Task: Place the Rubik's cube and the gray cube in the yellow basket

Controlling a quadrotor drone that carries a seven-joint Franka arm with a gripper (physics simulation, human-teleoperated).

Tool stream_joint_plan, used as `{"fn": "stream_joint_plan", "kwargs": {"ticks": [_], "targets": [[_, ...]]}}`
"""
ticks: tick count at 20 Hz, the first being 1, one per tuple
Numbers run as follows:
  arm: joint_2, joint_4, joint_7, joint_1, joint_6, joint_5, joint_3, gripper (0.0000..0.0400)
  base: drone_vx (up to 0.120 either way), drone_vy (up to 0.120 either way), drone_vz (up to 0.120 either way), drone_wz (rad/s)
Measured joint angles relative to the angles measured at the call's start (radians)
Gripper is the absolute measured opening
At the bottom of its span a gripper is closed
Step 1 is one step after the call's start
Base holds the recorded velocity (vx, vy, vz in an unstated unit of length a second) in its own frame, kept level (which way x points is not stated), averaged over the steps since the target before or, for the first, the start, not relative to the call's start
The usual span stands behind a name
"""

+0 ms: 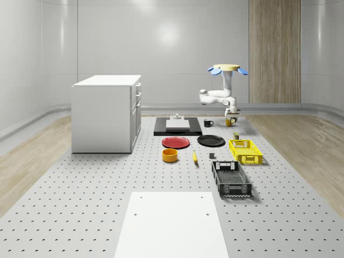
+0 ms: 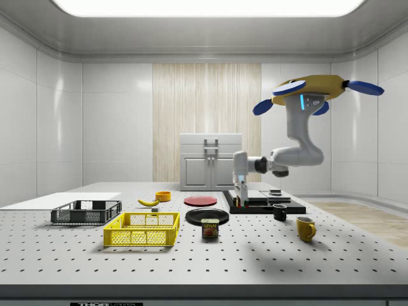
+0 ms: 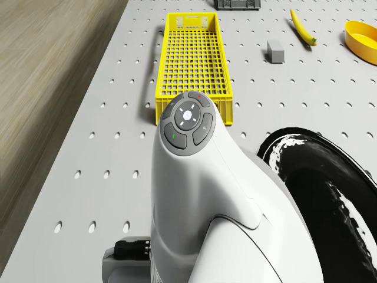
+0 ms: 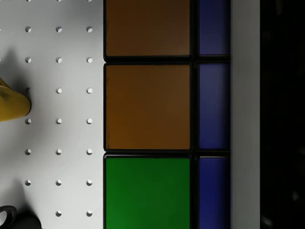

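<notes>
Orange and green Rubik's cube (image 4: 147, 114) tiles crowd the wrist view; claw grip unclear.

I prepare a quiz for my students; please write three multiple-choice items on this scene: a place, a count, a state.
1. Where is the gray cube? A in the yellow basket; B on the table between banana and yellow basket; C in the black basket.
2. How many mugs are on the table? A one; B two; C three.
3. The drone: A landed on the table; B landed in the black basket; C hovering.
Key: B, it lies on bare table; B, one black mug, one yellow mug; C, it hangs in air, gripper raised with the Rubik's cube in it.
</notes>
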Motion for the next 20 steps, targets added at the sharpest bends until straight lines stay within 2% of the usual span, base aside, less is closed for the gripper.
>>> {"fn": "stream_joint_plan", "kwargs": {"ticks": [18, 20], "targets": [[-0.04, 0.002, 0.007, -0.008, 0.037, 0.017, 0.005, 0.0325, 0.12, 0.0, 0.0, 0.0], [-0.044, 0.002, 0.007, -0.009, 0.041, 0.018, 0.005, 0.0325, 0.12, 0.1, 0.0, 0.0]]}}
